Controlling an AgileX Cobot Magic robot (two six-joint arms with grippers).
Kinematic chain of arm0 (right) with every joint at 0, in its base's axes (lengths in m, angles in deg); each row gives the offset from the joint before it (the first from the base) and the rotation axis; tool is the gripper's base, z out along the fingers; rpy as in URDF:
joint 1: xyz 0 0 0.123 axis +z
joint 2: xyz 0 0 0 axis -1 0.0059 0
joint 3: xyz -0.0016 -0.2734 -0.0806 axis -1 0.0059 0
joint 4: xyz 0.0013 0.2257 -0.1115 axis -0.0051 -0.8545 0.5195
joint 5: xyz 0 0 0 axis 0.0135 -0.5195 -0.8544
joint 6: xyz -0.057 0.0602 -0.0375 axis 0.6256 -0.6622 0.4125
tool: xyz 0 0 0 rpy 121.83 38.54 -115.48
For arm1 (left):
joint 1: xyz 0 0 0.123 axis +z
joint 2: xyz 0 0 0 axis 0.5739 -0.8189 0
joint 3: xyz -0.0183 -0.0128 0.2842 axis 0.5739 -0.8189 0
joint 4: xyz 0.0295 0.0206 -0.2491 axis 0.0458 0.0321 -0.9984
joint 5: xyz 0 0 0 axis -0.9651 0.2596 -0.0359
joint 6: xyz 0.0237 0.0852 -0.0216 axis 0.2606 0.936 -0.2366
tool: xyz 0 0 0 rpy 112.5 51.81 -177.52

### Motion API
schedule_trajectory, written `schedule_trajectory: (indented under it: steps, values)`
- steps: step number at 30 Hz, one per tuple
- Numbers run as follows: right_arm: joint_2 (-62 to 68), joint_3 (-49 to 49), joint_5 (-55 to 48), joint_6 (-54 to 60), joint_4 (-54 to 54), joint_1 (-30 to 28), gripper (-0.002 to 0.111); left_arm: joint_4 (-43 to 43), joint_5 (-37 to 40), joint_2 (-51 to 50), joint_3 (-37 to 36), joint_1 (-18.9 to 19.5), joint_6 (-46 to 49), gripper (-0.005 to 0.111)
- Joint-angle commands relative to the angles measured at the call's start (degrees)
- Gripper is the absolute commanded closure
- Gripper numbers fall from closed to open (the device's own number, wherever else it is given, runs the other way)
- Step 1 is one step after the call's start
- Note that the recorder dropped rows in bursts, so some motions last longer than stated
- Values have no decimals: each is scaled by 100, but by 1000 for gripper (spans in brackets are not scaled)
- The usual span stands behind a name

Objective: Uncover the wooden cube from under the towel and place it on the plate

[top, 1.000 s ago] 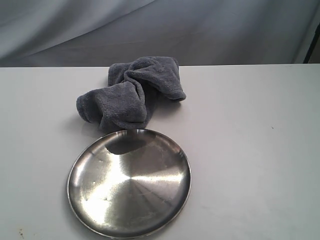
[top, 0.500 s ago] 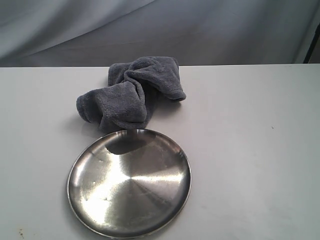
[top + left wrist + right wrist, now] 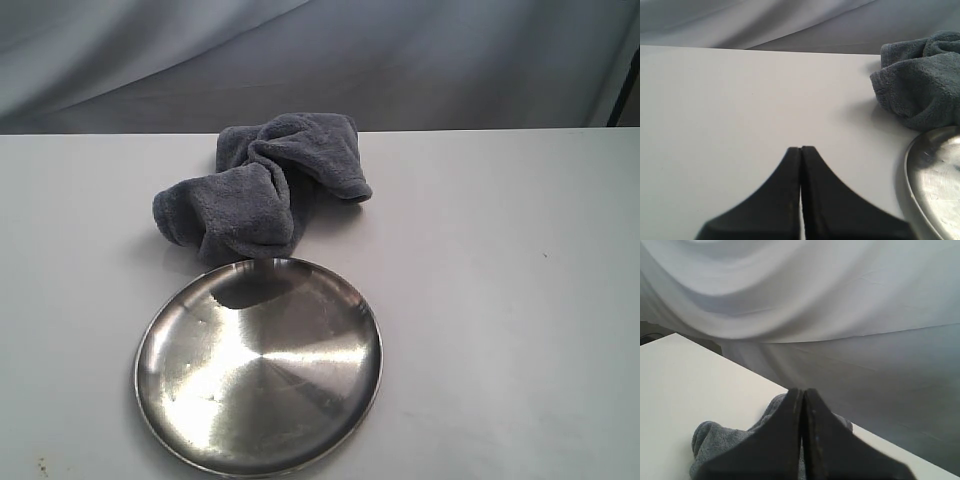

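Towel [image 3: 262, 190] lies bunched at the far edge of the desk [image 3: 480, 300], touching the plate [image 3: 260, 365] at the near edge. Wooden cube not visible. Left gripper [image 3: 801, 148] has its jaws pressed together above bare desk beside the towel. Right gripper [image 3: 802, 389] has its jaws together over the towel.

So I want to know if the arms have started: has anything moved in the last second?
Yes, the right arm has moved. The towel stays bunched just behind the plate, and no cube shows. The left hand and right hand are shut, outside the exterior view.
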Motion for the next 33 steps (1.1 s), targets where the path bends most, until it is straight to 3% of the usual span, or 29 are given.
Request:
schedule_trajectory:
  steps: [1, 7, 16, 26, 29, 33]
  values:
    - [-5, -37, 156, 40, -10, 19, 108, 15, -57, 18, -20, -24, -22, 105]
    - [-5, -37, 680, 40, -10, 19, 108, 15, -57, 18, -20, -24, -22, 105]
    - [-5, -37, 983, 69, -992, 19, 108, 15, -57, 18, -20, -24, -22, 105]
    - [-5, -37, 1571, 1141, -1147, -16, 108, 15, -57, 18, -20, -24, -22, 105]
    - [-5, 35, 1571, 1575, -1881, -16, 108, 15, -57, 18, -20, -24, -22, 105]
    - [-5, 320, 1556, 3021, -3517, 13, 108, 15, -57, 18, -20, -24, -22, 105]
